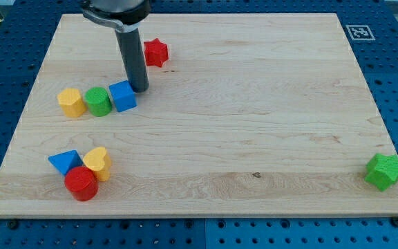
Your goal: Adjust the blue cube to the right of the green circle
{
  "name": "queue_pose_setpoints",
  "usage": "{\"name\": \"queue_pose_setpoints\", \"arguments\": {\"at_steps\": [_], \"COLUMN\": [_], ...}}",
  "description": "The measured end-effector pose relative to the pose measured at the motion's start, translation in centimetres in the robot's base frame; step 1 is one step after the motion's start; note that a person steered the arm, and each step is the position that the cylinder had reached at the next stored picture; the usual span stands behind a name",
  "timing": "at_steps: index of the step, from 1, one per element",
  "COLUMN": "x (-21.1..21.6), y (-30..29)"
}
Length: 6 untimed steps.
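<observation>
On the board's left half, a row runs left to right: yellow block, green circle, blue cube, each touching the next. My tip rests against the cube's upper right corner; it is a plain rod with no pincer. Below sit a blue triangle, red cylinder and yellow heart, clustered. A red star lies near the top. A green star sits far right. A square printed marker lies just outside the pale wood's top right corner
</observation>
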<state>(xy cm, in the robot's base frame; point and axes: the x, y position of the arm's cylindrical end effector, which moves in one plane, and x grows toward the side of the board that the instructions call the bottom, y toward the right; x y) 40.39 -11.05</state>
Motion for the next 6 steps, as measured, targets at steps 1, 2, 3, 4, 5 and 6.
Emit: {"name": "queue_pose_setpoints", "arguments": {"at_steps": [1, 2, 3, 4, 5, 6], "x": [-3.1, -3.3, -2.1, -1.0, -0.9, -0.7], "y": [0.1, -2.3, -4.3, -3.9, -2.2, -1.5]}}
